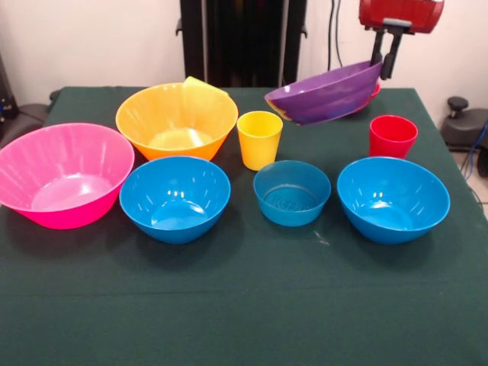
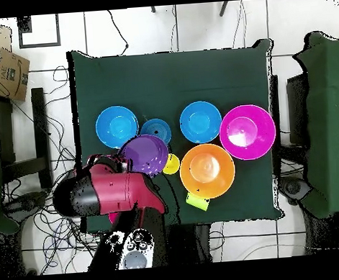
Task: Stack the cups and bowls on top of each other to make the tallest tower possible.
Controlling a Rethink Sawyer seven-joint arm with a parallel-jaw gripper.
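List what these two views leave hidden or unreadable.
- Red cup: absent from the overhead view, covered by the arm and lifted purple bowl.
- Red object under the purple bowl: front view shows only a sliver.
- Lime green object: front view hides most behind the orange bowl.

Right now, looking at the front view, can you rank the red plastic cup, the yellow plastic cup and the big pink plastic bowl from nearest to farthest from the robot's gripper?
The gripper holds the tilted purple plastic bowl by its rim at upper right.
1. Red plastic cup: just below the gripper, right side.
2. Yellow plastic cup: centre.
3. Big pink plastic bowl: far left.
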